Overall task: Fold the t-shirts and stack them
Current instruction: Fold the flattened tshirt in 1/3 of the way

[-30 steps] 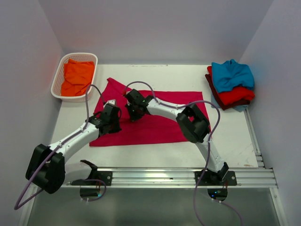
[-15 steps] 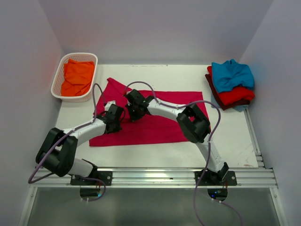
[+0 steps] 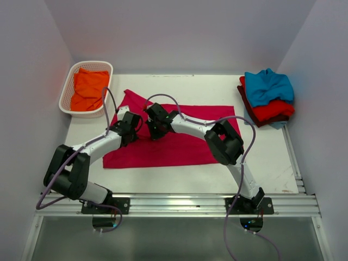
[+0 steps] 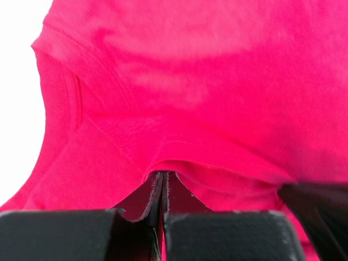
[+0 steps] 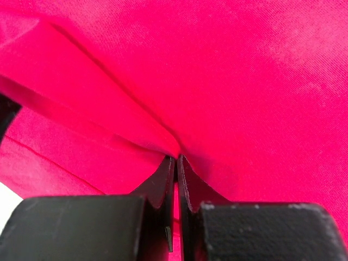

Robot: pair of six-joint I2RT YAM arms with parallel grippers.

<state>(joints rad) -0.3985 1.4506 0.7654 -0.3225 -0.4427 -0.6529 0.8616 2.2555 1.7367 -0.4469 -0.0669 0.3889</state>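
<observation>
Cloth lay in the top view: the crimson-pink t-shirt (image 3: 179, 147) lay spread right of the basket (image 3: 68, 81), with the left gripper (image 3: 129, 124) and right gripper (image 3: 154, 125) on its basket-side end. The left wrist view showed that gripper's fingers (image 4: 147, 200) pinched tight on a raised hem; the right wrist view showed fingers (image 5: 161, 187) clamped on a fold.

No legible text or labels

A white lattice basket (image 3: 66, 92) is set at the far left corner of the white bench (image 3: 190, 89); a metal rail (image 3: 179, 202) is fixed along its near edge.
</observation>
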